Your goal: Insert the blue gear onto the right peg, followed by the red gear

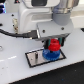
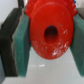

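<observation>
Item one, the gripper (image 1: pixel 53 44): we record it directly above the plate, its teal pads (image 2: pixel 21 47) pressed against both flanks of the red gear (image 1: pixel 53 45), so we list it as clenched on that gear; the wrist view confirms this, the gear filling the space between the pads with its centre hole facing the camera. Item two, the red gear: held between the fingers, just below the palm, its underside at or very near the top of the blue gear (image 1: pixel 50 54); we cannot tell from these pictures whether the two touch. Item three, the blue gear: lying flat on the grey, black-rimmed plate (image 1: pixel 34 58), immediately beneath the fingertips, at the plate's end toward the exterior view's right. We judge it already seated on the right peg, the peg's dark tip showing at the blue gear's middle, just below the red gear's lower edge. Item four, the plate's other end: it lies well off to the side of the fingers, bare apart from a small dark mark that may be the second pin, too small to confirm. Item five, step in hand: we judge the first insertion done and the second under way, the red gear being brought down over the blue one. Item six, next move: it calls for keeping the red gear's hole centred on the peg, lowering straight until the gear seats on the blue gear, then opening the fingers and lifting clear without tilting the stack.
</observation>
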Available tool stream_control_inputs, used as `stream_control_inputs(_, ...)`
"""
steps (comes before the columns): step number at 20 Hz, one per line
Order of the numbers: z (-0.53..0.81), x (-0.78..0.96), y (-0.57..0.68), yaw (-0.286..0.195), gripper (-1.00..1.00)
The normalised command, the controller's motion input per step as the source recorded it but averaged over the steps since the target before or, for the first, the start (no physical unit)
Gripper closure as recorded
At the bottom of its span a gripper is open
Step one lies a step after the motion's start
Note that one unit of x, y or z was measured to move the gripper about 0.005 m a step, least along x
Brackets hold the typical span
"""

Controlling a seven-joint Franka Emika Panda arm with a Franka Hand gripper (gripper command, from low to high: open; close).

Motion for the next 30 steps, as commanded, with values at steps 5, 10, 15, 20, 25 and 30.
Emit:
stream_control_inputs(5, 0.05, 0.08, -0.15, 0.000, 1.00)
stream_control_inputs(10, -0.06, 0.18, -0.13, 0.000, 1.00)
stream_control_inputs(15, -0.06, 0.27, -0.08, 0.000, 1.00)
stream_control_inputs(20, 0.02, 0.03, 0.03, 0.000, 1.00)
stream_control_inputs(25, 0.08, 0.06, 0.01, 0.000, 1.00)
stream_control_inputs(30, -0.19, 0.07, -0.01, 0.000, 1.00)
